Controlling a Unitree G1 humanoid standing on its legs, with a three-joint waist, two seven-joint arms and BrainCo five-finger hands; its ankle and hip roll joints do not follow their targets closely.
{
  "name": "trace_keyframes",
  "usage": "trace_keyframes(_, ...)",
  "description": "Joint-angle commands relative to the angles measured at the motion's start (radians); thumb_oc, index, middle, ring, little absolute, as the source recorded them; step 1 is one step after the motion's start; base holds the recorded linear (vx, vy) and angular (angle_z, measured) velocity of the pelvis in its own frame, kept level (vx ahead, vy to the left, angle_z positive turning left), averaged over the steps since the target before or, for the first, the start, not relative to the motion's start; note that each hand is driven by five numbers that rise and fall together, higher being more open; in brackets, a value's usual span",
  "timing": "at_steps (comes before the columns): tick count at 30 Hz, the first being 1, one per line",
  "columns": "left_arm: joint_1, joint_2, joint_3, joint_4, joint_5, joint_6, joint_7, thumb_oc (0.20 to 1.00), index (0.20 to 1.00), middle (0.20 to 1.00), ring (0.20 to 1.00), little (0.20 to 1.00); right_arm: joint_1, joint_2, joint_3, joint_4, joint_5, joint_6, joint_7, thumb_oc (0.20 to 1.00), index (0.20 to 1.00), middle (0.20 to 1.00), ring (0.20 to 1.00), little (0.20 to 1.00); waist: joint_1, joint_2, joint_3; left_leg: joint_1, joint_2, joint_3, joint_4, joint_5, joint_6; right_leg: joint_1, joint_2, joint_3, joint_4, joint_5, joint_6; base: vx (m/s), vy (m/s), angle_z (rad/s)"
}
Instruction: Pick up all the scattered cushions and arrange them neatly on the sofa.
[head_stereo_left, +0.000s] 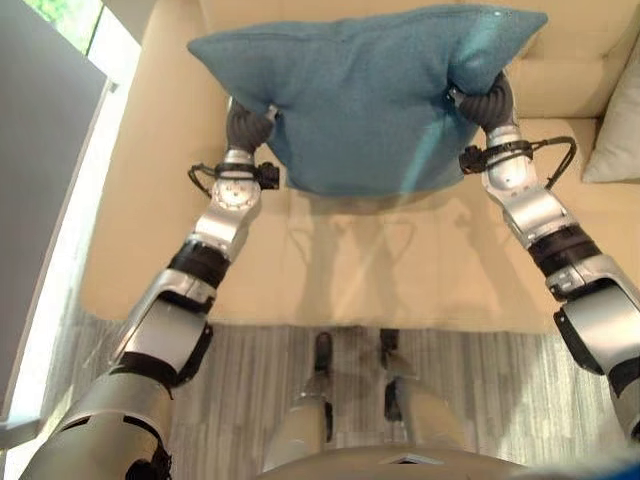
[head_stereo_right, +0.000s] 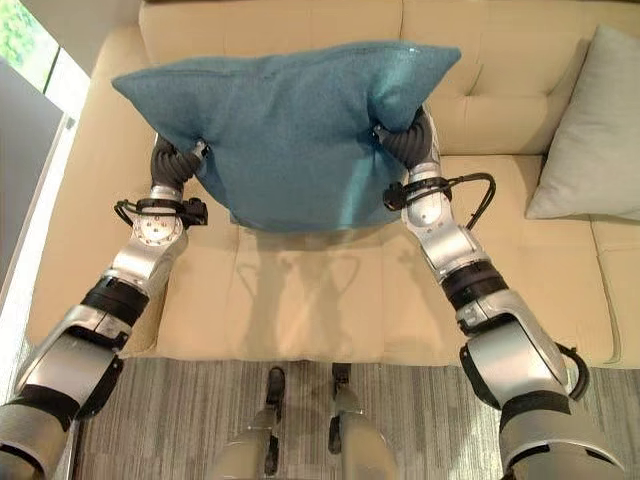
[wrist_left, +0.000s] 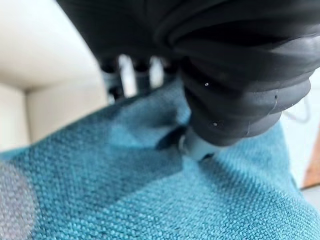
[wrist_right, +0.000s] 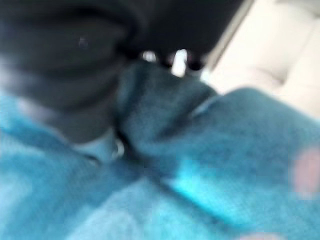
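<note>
Both hands, left (head_stereo_right: 172, 160) and right (head_stereo_right: 405, 140), are pinching the teal cushion (head_stereo_right: 290, 130) by its sides, holding it above the beige sofa (head_stereo_right: 300, 290), grey cushion (head_stereo_right: 590, 140) sitting off right

Teal cushion (head_stereo_right: 290, 130); cream sofa (head_stereo_right: 300, 290); pale grey cushion (head_stereo_right: 590, 130).

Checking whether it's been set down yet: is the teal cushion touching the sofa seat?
Apart. In the right eye view the teal cushion hangs between both hands, its shadow cast on the sofa seat below.
</note>
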Motion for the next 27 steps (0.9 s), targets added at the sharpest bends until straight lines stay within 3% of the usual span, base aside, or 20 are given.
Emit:
trace_keyframes(1, -0.17, 0.034, -0.095, 0.029, -0.032, -0.146, 0.002, 0.2, 0.2, 0.2, 0.2, 0.2, -0.12, 0.033, 0.018, 0.017, 0.031, -0.104, -0.045, 0.2, 0.2, 0.2, 0.2, 0.2, 0.002, -0.021, -0.052, -0.027, -0.036, -0.014, -0.001, 0.018, -0.049, 0.037, -0.032, 0.039, 0.005, -0.07, 0.162, 0.0, 0.009, 0.04)
trace_keyframes(7, -0.264, 0.046, -0.144, 0.148, -0.058, -0.139, -0.006, 0.2, 0.2, 0.2, 0.2, 0.2, -0.196, 0.055, 0.062, 0.153, -0.002, -0.074, -0.1, 0.2, 0.2, 0.2, 0.2, 0.2, 0.0, 0.0, -0.057, -0.139, -0.048, -0.014, -0.001, 0.047, -0.059, -0.078, -0.033, 0.042, 0.005, -0.053, 0.172, 0.01, 0.008, 0.0)
trace_keyframes(8, -0.281, 0.046, -0.154, 0.168, -0.047, -0.134, -0.001, 0.598, 0.598, 0.598, 0.598, 0.598, -0.206, 0.057, 0.074, 0.178, -0.009, -0.067, -0.105, 0.2, 0.2, 0.2, 0.2, 0.2, 0.001, 0.001, -0.057, -0.147, -0.048, -0.015, -0.001, 0.05, -0.06, -0.086, -0.033, 0.043, 0.005, -0.051, 0.173, 0.0, 0.0, 0.0)
trace_keyframes(9, -0.298, 0.046, -0.162, 0.193, -0.041, -0.128, 0.004, 1.0, 1.0, 1.0, 1.0, 1.0, -0.219, 0.057, 0.087, 0.203, -0.016, -0.059, -0.107, 0.404, 0.404, 0.404, 0.404, 0.404, 0.0, 0.002, -0.058, -0.151, -0.048, -0.015, -0.001, 0.051, -0.06, -0.092, -0.032, 0.044, 0.005, -0.049, 0.173, 0.0, 0.0, 0.0)
trace_keyframes(10, -0.318, 0.044, -0.171, 0.218, -0.028, -0.119, 0.014, 1.0, 1.0, 1.0, 1.0, 1.0, -0.239, 0.058, 0.106, 0.235, -0.028, -0.048, -0.113, 0.799, 0.799, 0.799, 0.799, 0.799, 0.001, 0.002, -0.057, -0.157, -0.049, -0.016, -0.001, 0.054, -0.061, -0.097, -0.032, 0.044, 0.005, -0.048, 0.175, 0.0, 0.0, 0.0)
trace_keyframes(11, -0.335, 0.046, -0.181, 0.244, -0.017, -0.112, 0.02, 1.0, 1.0, 1.0, 1.0, 1.0, -0.26, 0.057, 0.125, 0.264, -0.036, -0.038, -0.116, 1.0, 1.0, 1.0, 1.0, 1.0, 0.002, 0.002, -0.059, -0.16, -0.049, -0.016, -0.001, 0.056, -0.061, -0.102, -0.031, 0.045, 0.005, -0.047, 0.175, 0.0, 0.0, 0.0)
trace_keyframes(16, -0.418, 0.068, -0.228, 0.37, 0.031, -0.062, 0.039, 1.0, 1.0, 1.0, 1.0, 1.0, -0.346, 0.047, 0.207, 0.402, -0.078, 0.027, -0.129, 1.0, 1.0, 1.0, 1.0, 1.0, 0.004, 0.004, -0.065, -0.163, -0.051, -0.02, -0.001, 0.061, -0.059, -0.11, -0.027, 0.051, 0.005, -0.042, 0.177, 0.01, -0.006, -0.07)
trace_keyframes(19, -0.425, 0.1, -0.206, 0.412, 0.02, -0.049, 0.049, 1.0, 1.0, 1.0, 1.0, 1.0, -0.369, 0.019, 0.221, 0.442, -0.071, 0.048, -0.139, 1.0, 1.0, 1.0, 1.0, 1.0, 0.003, 0.002, -0.072, -0.15, -0.051, -0.019, -0.001, 0.059, -0.06, -0.097, -0.025, 0.048, 0.005, -0.044, 0.176, 0.03, -0.014, -0.07)
trace_keyframes(27, -0.333, 0.257, -0.131, 0.421, -0.046, -0.062, -0.011, 1.0, 1.0, 1.0, 1.0, 1.0, -0.32, -0.162, 0.178, 0.461, 0.009, 0.04, -0.1, 1.0, 1.0, 1.0, 1.0, 1.0, 0.006, -0.004, -0.098, -0.112, -0.047, -0.017, -0.001, 0.048, -0.064, -0.059, -0.026, 0.041, 0.005, -0.055, 0.175, 0.01, -0.008, 0.0)
